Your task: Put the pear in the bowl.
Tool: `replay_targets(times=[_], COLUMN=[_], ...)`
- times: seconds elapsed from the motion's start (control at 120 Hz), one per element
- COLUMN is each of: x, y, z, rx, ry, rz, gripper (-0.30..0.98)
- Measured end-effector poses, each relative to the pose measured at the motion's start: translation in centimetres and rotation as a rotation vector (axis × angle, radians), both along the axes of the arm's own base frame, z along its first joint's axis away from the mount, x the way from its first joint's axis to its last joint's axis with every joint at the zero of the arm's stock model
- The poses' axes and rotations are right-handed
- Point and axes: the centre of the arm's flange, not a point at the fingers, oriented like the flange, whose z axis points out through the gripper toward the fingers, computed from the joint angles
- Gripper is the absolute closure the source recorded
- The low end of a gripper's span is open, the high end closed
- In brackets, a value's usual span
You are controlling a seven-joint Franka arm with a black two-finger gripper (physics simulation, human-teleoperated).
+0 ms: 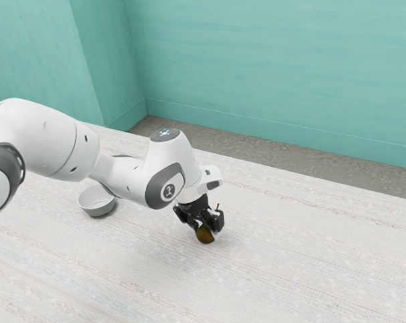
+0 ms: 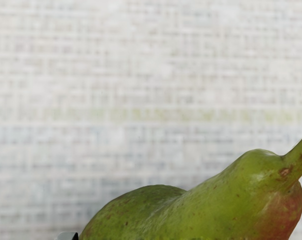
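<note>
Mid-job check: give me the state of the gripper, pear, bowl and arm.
Gripper: pointing down, shut on the pear.
Pear: between the fingers, stem on, outside the bowl; whether lifted, I cannot tell.
Bowl: upright on the table, empty where its inside shows.
Arm: reaching out past the bowl.

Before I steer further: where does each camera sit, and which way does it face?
Exterior view: raised at my arm's side, looking down across the table toward the teal wall; my arm enters from the view's left, ending in the black pincer.
Wrist view: at my arm's end, looking down at the pear up close; a small grey-and-black piece at its lower edge may be my pincer.
Shared: the pear and the table.
</note>
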Motion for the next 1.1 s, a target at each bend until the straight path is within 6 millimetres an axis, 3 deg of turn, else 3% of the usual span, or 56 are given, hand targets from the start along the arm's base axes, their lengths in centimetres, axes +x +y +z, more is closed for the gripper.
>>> replay_targets(times=[0.217, 0.317, 0.408, 0.508, 0.692, 0.767, 1.1], x=[0.1, 0.2, 0.5, 0.6, -0.6, -0.8, -0.8], y=[0.1, 0.3, 2.2, 6.1, 15.9, 19.1, 28.7], z=[0.8, 2.8, 5.1, 6.5, 7.8, 7.8, 7.7], rx=[0.004, 0.005, 0.016, 0.031, 0.044, 0.048, 0.081], ry=[-0.008, -0.034, -0.056, -0.054, -0.028, -0.018, -0.007], rz=[0.01, 0.021, 0.06, 0.134, 0.315, 0.373, 0.534], gripper=[0.49, 0.57, 0.62, 0.65, 0.64, 0.62, 0.54])
